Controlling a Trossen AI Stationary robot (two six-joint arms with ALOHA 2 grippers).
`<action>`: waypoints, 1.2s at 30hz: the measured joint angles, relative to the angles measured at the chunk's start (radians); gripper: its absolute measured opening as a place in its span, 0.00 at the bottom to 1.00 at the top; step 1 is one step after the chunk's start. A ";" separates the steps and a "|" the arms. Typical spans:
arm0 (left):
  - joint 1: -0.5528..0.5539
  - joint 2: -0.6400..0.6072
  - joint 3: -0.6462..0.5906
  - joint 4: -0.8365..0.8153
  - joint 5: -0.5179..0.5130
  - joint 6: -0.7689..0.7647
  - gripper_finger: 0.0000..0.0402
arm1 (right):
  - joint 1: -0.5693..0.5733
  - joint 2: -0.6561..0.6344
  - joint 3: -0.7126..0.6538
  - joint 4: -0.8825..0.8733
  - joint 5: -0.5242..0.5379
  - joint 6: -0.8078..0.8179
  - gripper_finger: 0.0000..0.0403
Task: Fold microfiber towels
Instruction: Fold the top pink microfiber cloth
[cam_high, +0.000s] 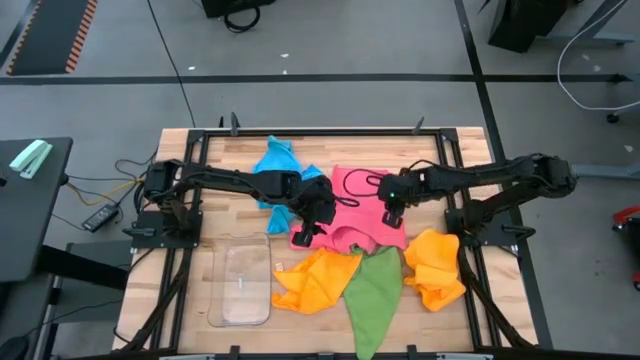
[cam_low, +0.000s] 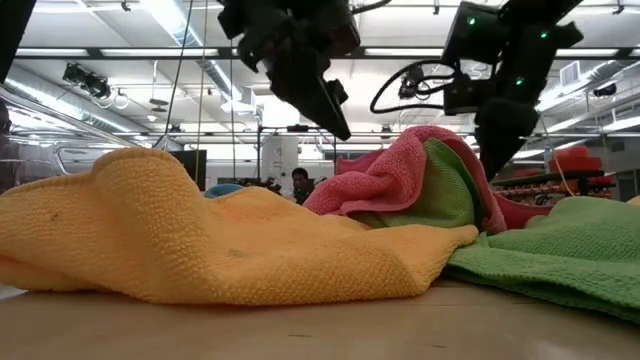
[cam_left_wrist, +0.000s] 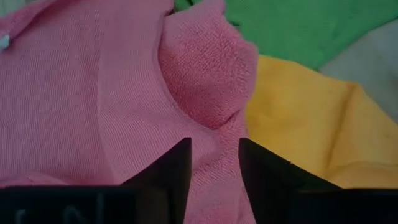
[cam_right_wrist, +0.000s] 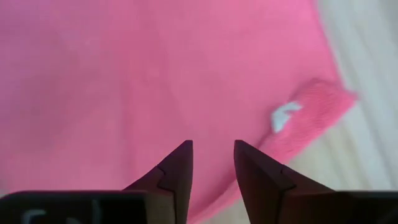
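1. The pink towel (cam_high: 352, 208) is seen spread mid-table among blue, orange and green towels.
2. The left gripper (cam_left_wrist: 214, 163) and right gripper (cam_right_wrist: 212, 163) are poised above it, fingers parted, nothing gripped.

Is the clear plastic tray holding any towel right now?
No. In the high view the clear tray lies bare beside the orange towel.

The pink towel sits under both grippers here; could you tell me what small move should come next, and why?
Probably lower both grippers to pinch its edge. The left gripper and right gripper hover open above the pink towel with nothing held, and one corner is turned over, so the towel looks unfolded.
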 joint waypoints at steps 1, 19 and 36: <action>0.000 0.000 -0.015 0.015 -0.008 -0.002 0.31 | -0.019 0.000 -0.001 0.000 0.004 -0.016 0.30; 0.029 -0.189 -0.243 0.156 -0.034 -0.052 0.15 | -0.229 0.027 -0.021 0.091 0.004 -0.086 0.30; 0.053 -0.277 -0.293 0.159 -0.056 -0.068 0.15 | -0.197 0.296 0.003 0.313 -0.165 -0.088 0.28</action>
